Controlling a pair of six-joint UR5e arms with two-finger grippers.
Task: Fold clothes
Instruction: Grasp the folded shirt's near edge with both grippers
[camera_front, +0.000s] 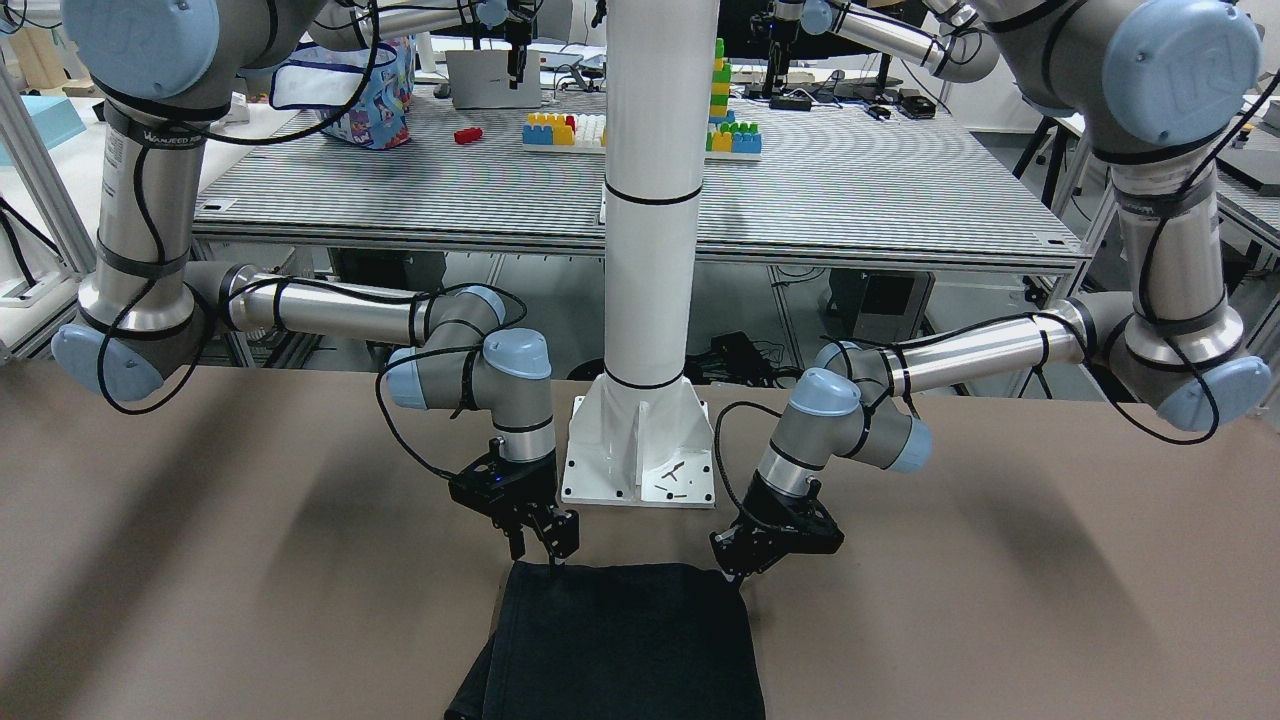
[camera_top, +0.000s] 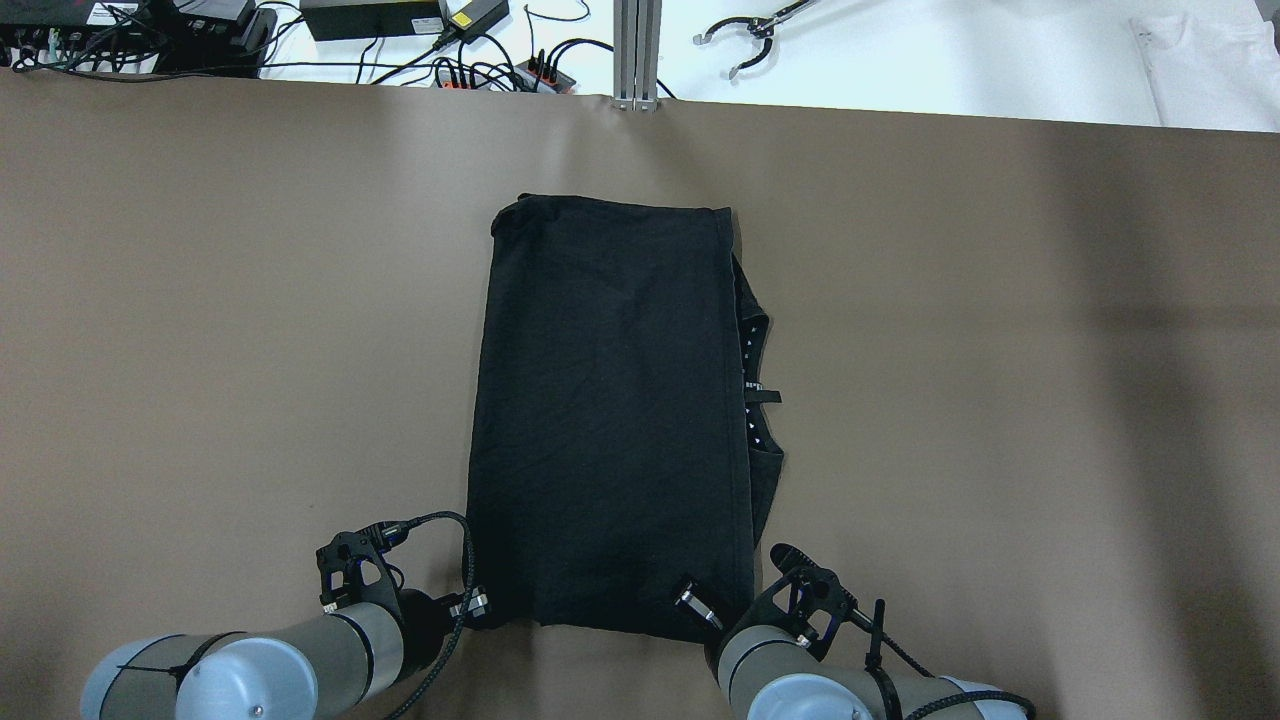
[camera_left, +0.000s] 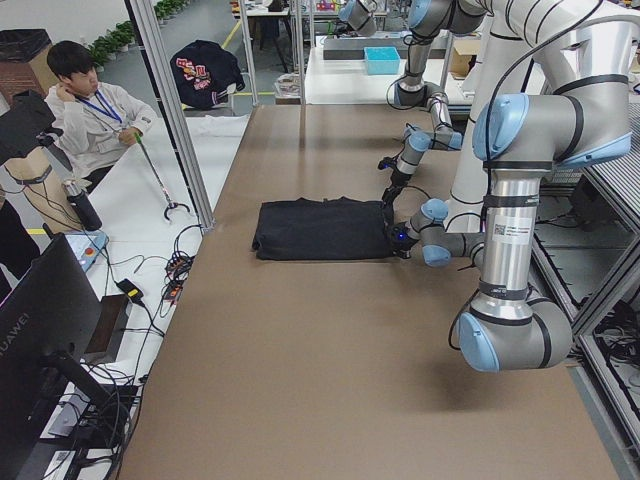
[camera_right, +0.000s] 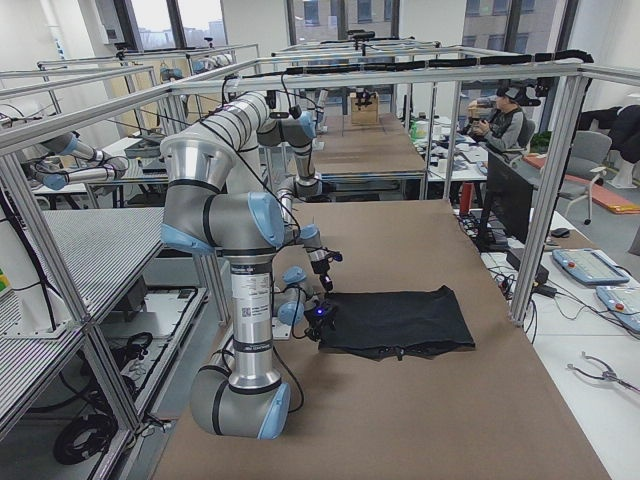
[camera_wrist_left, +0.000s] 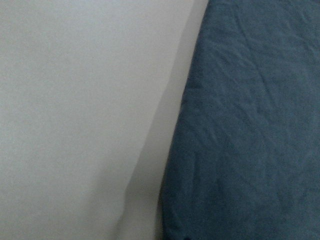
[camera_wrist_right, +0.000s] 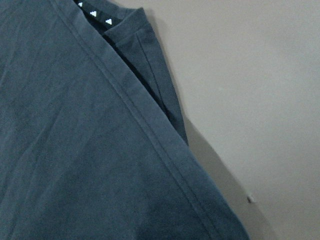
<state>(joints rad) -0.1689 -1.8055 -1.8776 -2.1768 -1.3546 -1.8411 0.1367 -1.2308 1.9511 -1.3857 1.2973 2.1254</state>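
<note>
Clothes (camera_top: 610, 410): black cloth, soft, matt, finely creased, with stitched hems; inner band at one edge printed with small white triangles.
Surface (camera_top: 200, 300) under the clothes: brown, matt, smooth.
Pillar (camera_front: 650, 200) beside the clothes: white, glossy, hard.
Left claw (camera_front: 742, 570), right claw (camera_front: 540, 548): black, matt.
Left arm (camera_front: 985, 352), right arm (camera_front: 340, 310): brushed silver metal tubes, smooth blue-grey caps.

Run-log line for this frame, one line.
step: folding | clothes: black, flat on table | left tool: at robot-side left corner | right tool: at robot-side right corner | grip: left closed on cloth, right cannot tell
</note>
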